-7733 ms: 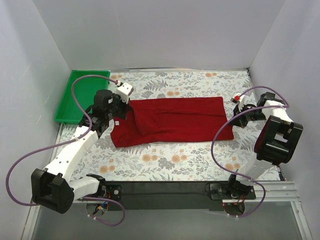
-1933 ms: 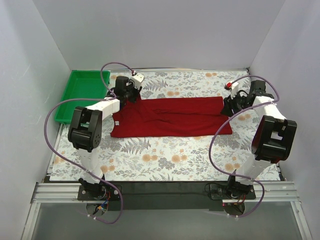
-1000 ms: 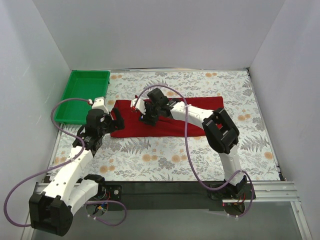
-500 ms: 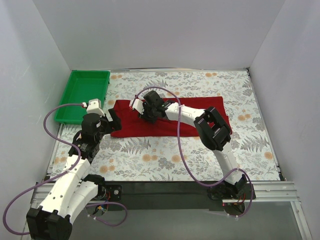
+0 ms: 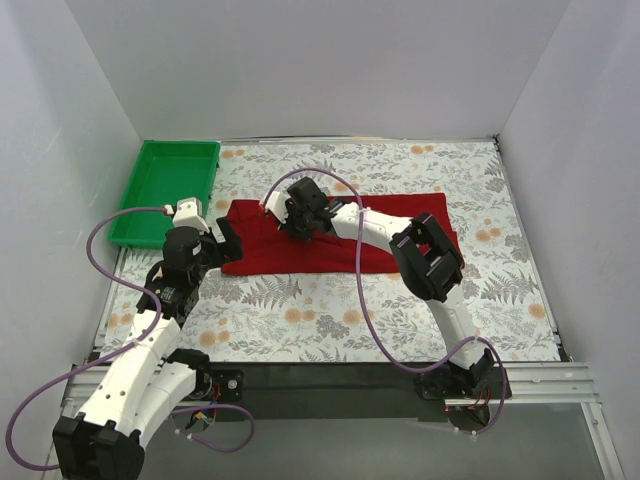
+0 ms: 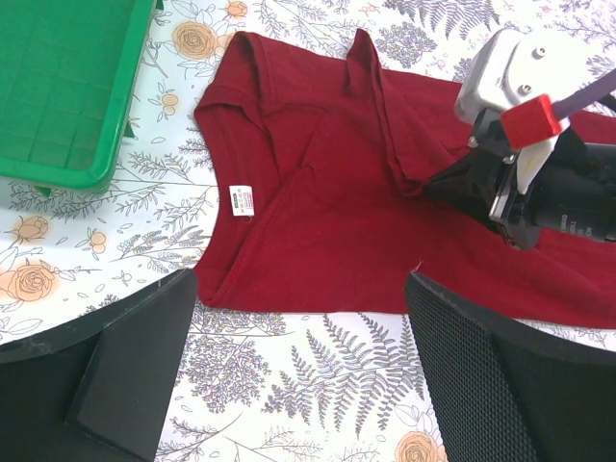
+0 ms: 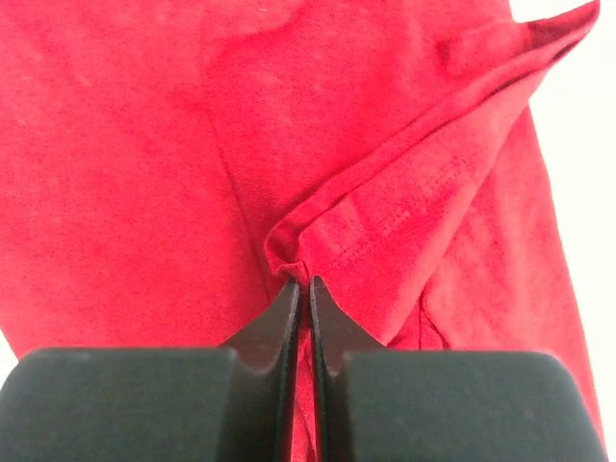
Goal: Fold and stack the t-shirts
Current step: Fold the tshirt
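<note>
Your right gripper (image 7: 306,282) pinched a sleeve fold of the dark red t-shirt (image 5: 310,255) lying flat on the table (image 5: 330,320), while your left gripper (image 6: 300,318) hovered agape beside it; the sleeve fold seemed in hand, next needing to be let go.

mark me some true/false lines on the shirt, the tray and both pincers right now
1. The right pincer is shut on a fold of the red t-shirt. True.
2. The left pincer grips the shirt too. False: it is open and holds nothing.
3. The green tray sits on the far right. False: it is on the far left.
4. The white neck label is showing. True.
</note>
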You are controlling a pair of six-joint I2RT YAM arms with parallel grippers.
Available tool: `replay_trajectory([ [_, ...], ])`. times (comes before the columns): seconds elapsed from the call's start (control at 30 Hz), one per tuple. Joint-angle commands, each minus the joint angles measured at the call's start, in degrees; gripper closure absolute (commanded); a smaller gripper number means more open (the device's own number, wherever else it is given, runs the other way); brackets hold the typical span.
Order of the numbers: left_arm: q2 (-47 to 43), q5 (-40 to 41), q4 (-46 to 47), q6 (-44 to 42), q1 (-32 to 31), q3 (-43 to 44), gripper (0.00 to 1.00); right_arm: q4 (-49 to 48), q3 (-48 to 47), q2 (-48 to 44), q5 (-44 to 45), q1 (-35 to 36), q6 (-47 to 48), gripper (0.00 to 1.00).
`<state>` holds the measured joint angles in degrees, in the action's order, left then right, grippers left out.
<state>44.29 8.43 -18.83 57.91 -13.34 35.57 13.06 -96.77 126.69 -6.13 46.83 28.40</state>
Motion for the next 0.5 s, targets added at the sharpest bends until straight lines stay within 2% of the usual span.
replay_trajectory([
  [0.0,-0.8,0.5,0.9,-0.1,0.2,-0.3,0.18,-2.0,-2.7,-3.7,-0.5,-1.7,-3.9,0.91],
  [0.37,-0.3,0.0,1.2,-0.3,0.2,-0.4,0.18,-3.0,-3.8,-3.7,-4.9,-8.2,-12.0,0.91],
  [0.47,-0.2,0.0,1.3,-0.3,0.2,-0.5,0.18,-3.1,-5.9,-2.4,-5.4,-9.9,-15.7,0.83],
])
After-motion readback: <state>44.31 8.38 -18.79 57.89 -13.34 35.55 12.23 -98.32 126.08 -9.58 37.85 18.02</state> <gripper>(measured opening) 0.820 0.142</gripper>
